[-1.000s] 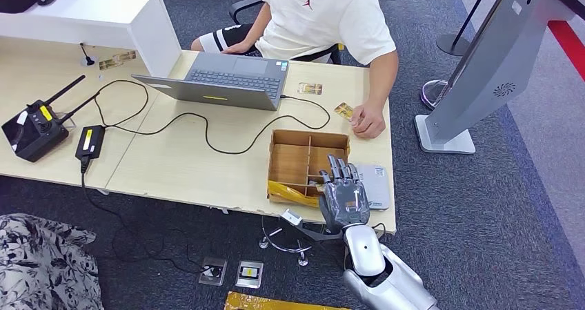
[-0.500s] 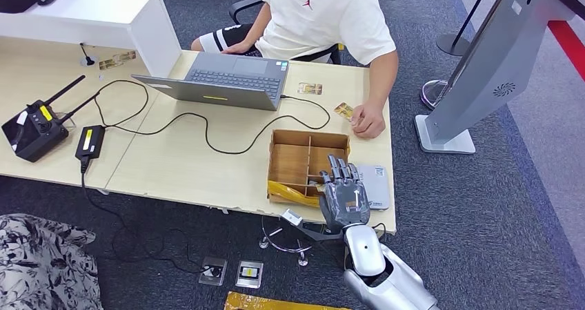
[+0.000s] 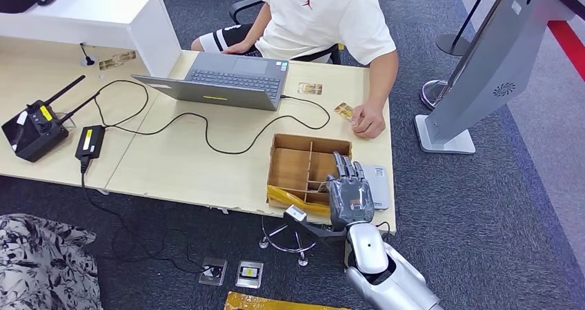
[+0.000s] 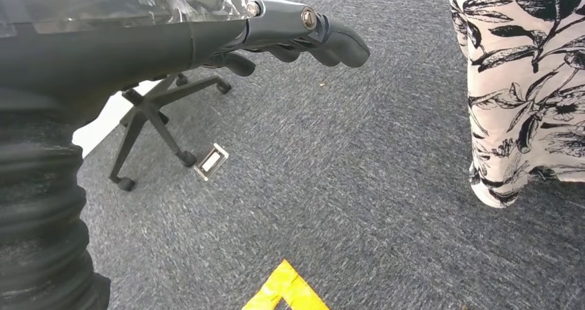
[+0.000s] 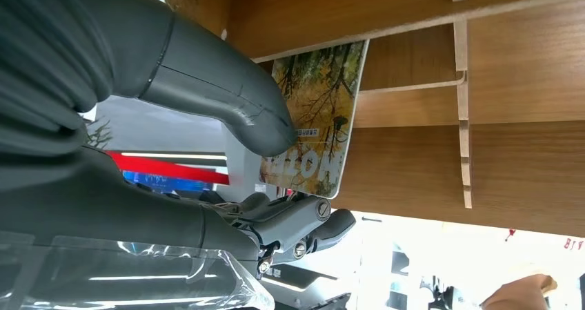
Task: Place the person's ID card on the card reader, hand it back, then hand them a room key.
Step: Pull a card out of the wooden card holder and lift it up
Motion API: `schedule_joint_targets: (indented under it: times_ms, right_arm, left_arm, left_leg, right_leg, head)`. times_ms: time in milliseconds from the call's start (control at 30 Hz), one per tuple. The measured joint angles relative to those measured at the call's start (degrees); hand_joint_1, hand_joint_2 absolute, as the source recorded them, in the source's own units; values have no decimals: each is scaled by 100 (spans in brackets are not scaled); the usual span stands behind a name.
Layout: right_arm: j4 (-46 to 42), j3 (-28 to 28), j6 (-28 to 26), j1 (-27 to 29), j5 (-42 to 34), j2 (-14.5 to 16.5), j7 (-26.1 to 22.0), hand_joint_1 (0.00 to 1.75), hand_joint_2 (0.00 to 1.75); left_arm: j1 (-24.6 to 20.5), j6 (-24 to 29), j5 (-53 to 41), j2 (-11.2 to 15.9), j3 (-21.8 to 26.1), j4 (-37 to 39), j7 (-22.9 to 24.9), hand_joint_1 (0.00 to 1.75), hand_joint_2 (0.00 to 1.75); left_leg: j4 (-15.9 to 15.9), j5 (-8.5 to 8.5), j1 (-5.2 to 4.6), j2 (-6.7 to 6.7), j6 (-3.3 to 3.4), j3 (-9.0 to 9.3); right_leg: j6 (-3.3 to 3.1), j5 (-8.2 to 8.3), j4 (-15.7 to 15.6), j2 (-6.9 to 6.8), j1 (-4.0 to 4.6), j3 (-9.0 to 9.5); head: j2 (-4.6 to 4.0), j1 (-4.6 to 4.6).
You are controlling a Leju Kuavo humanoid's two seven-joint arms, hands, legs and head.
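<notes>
At the bench's (image 3: 207,165) near right corner, a room key (image 5: 319,117) is pinched by the right robot hand (image 3: 350,198) inside the wooden box (image 3: 293,168); the left robot hand (image 4: 303,37) is open, holding nothing.

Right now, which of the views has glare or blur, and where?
Head view: evenly lit and sharp. Right wrist view: the background beyond the wooden box is blown out white, and the right hand is soft from closeness. Left wrist view: the carpet is sharp.
</notes>
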Motion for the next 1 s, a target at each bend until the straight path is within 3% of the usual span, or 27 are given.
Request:
schedule_joint_targets:
  times_ms: [267,533,567,667,700,1000]
  right_arm:
    - [0,-28,-3,0,-3,-1,3,169,175]
    - [0,-29,-3,-1,-7,0,-22,158,175]
    - [0,-29,-3,-1,-8,1,-31,133,175]
    - [0,-27,-7,-1,-11,8,-45,16,175]
    - [1,-26,-8,0,-12,11,-47,0,175]
    - [-41,-22,-45,-15,150,14,-60,0,175]
  left_arm:
    - [0,-1,-10,0,9,0,-6,0,175]
    - [0,4,-23,0,11,0,-3,0,175]
    - [0,5,-23,-1,12,0,0,0,175]
    - [0,6,-23,-3,21,0,5,0,175]
    - [-1,6,-23,-3,31,0,5,0,175]
    - [-3,9,-47,-7,111,0,5,0,175]
  left_leg:
    - [0,0,0,0,0,0]
    - [0,0,0,0,0,0]
    - [0,0,0,0,0,0]
    - [0,0,0,0,0,0]
    - [0,0,0,0,0,0]
    - [0,0,0,1,0,4]
  right_leg:
    - [1,0,0,0,0,0]
    - [1,1,0,0,0,1]
    - [1,1,0,0,0,1]
    - [1,1,0,0,0,1]
    - [1,1,0,0,0,1]
    - [1,2,0,1,0,3]
  head:
    - [0,0]
    - [0,0]
    - [0,0]
    - [0,0]
    - [0,0]
    - [0,-1]
